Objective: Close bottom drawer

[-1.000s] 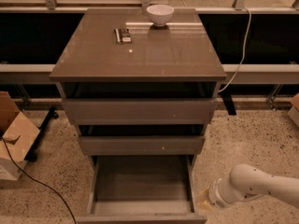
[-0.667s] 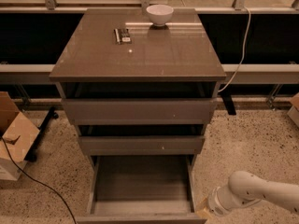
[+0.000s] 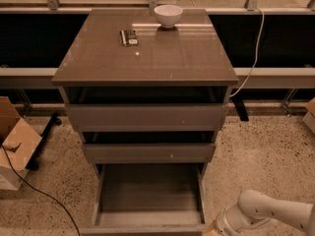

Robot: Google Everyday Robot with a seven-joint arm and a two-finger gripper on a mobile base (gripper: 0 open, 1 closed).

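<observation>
At five o'clock, just beside the front right corner of the bottom drawer [image 3: 147, 191], sits the gripper [image 3: 214, 228]; whether it is open or closed cannot be told. The drawer stands pulled well out at six o'clock, below the middle drawer [image 3: 147, 152]. That corner position likely suits pushing the front toward twelve.

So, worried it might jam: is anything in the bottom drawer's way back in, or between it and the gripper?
Nothing visible. The pulled-out grey-brown bottom drawer shows only a bare grey tray. The robot's gripper sits at the frame's bottom edge beside the drawer's front right corner, nothing between.
</observation>
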